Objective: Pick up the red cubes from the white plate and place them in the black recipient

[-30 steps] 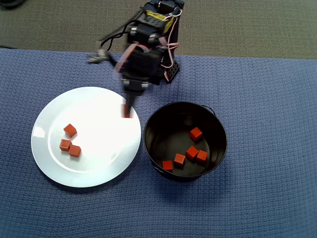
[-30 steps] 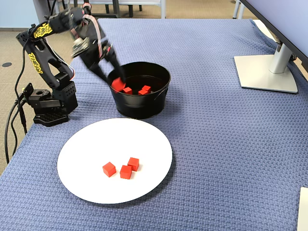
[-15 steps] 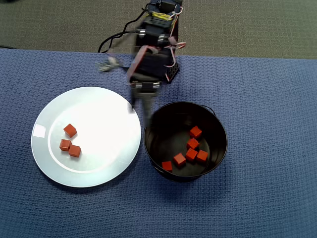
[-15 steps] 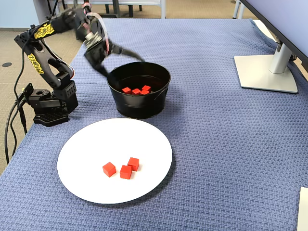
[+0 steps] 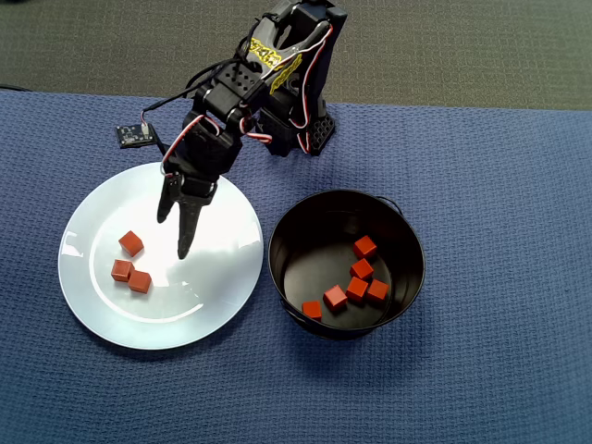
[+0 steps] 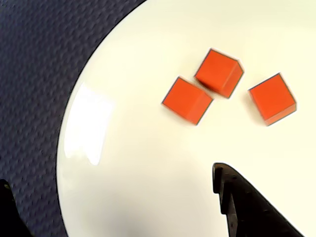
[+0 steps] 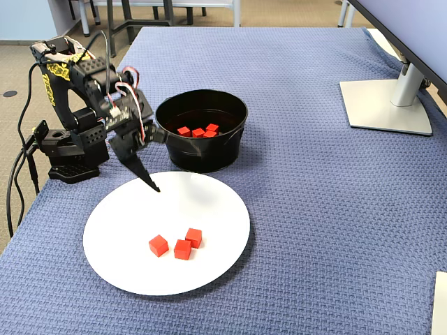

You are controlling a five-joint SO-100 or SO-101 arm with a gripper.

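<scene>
Three red cubes (image 5: 130, 243) lie close together on the left part of the white plate (image 5: 213, 277). My gripper (image 5: 173, 236) hangs open and empty over the plate, just right of them in the overhead view. In the wrist view the cubes (image 6: 187, 100) lie ahead of the gripper (image 6: 111, 177) on the plate (image 6: 148, 163), none between the fingers. The black recipient (image 5: 310, 231) stands right of the plate with several red cubes (image 5: 360, 269) inside. In the fixed view one fingertip (image 7: 155, 188) hovers at the plate's (image 7: 202, 202) far rim, the cubes (image 7: 183, 244) nearer the camera, and the recipient (image 7: 202, 153) behind.
The arm's base (image 5: 296, 129) stands behind plate and pot at the blue cloth's back edge, with cables beside it and a small board (image 5: 132, 135) on the gripper. In the fixed view a monitor stand (image 7: 387, 105) occupies the far right.
The gripper carried a red cube to the pot, let it go there, and swung back over the plate, now open. The pot holds one more cube.
</scene>
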